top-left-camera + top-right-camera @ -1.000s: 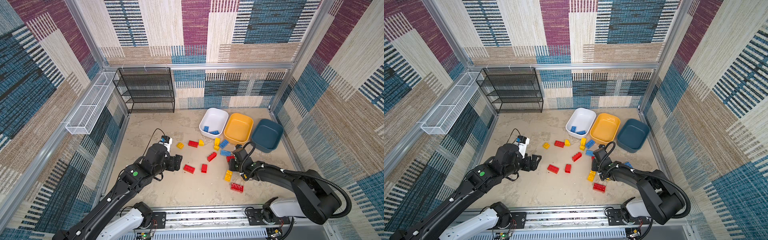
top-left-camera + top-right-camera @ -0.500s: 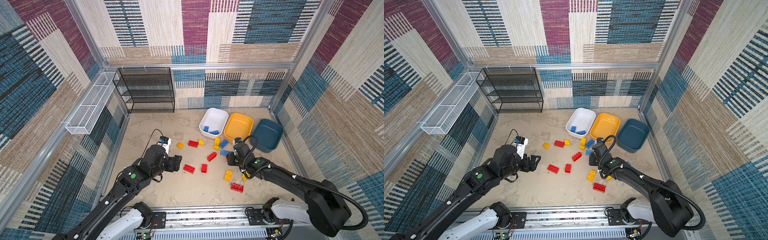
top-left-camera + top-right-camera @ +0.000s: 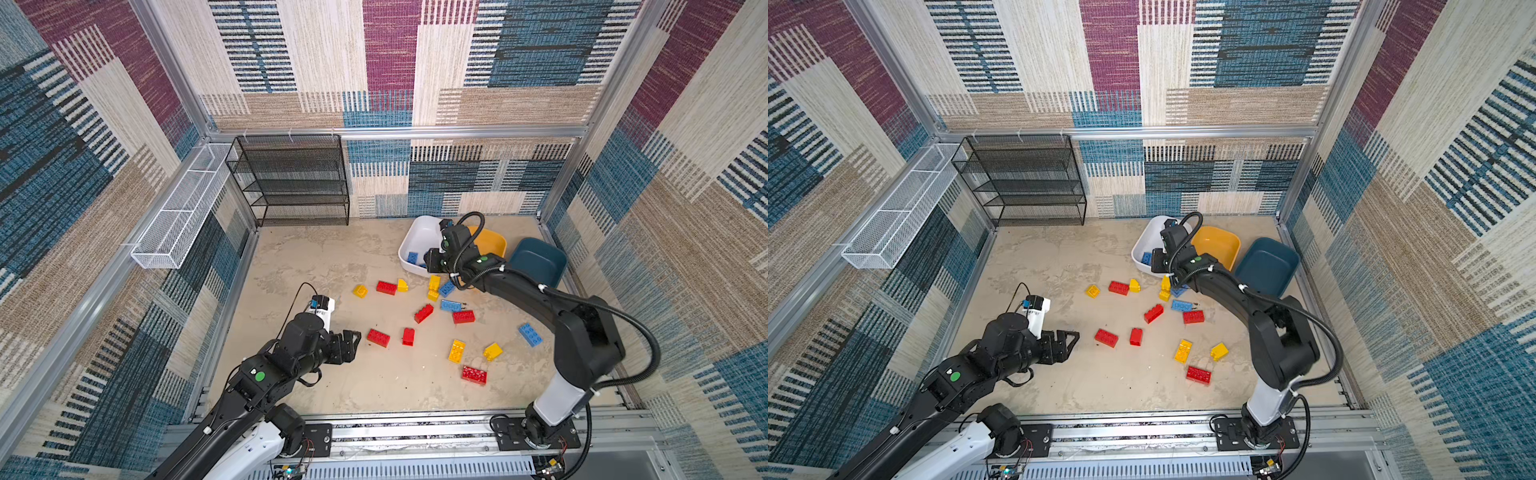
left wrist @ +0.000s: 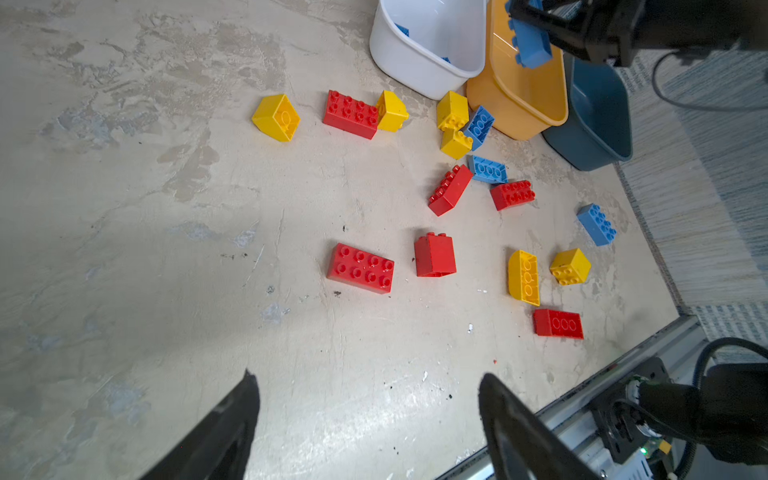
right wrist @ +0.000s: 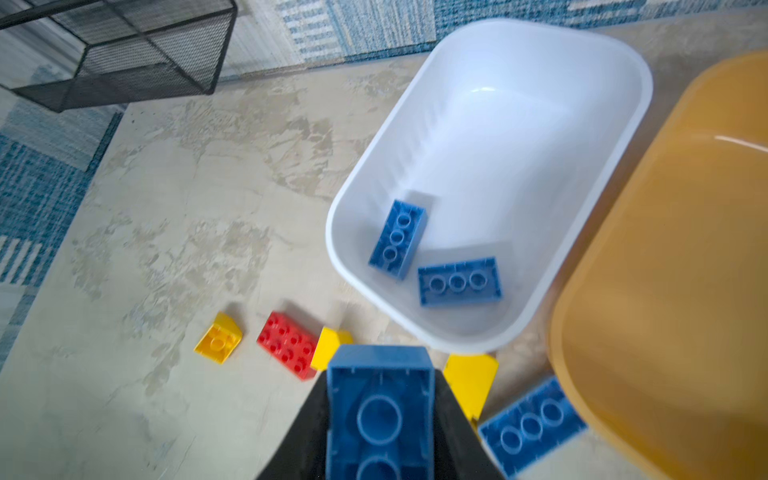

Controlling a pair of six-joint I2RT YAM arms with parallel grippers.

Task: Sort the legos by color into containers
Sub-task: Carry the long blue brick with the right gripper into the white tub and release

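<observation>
My right gripper (image 5: 380, 370) is shut on a blue lego (image 5: 380, 415), held in the air over the near rim of the white container (image 5: 332, 224); in a top view the gripper (image 3: 432, 259) covers that tub's front corner. Two blue legos (image 5: 398, 239) lie inside the tub. The yellow-orange container (image 3: 496, 245) and the teal container (image 3: 540, 259) stand to its right. Red, yellow and blue legos lie loose on the floor, among them a red brick (image 3: 378, 337). My left gripper (image 4: 365, 378) is open and holds nothing, just left of that brick (image 3: 1106, 337).
A black wire-mesh rack (image 3: 291, 183) stands at the back left. A long white wire basket (image 3: 178, 220) hangs on the left wall. A metal rail (image 3: 415, 432) with both arm bases runs along the front edge. Fabric walls close in three sides.
My right gripper has lifted away from the loose bricks and carried the blue lego back and left, up to the white container. The left gripper has drawn back slightly toward the front.
</observation>
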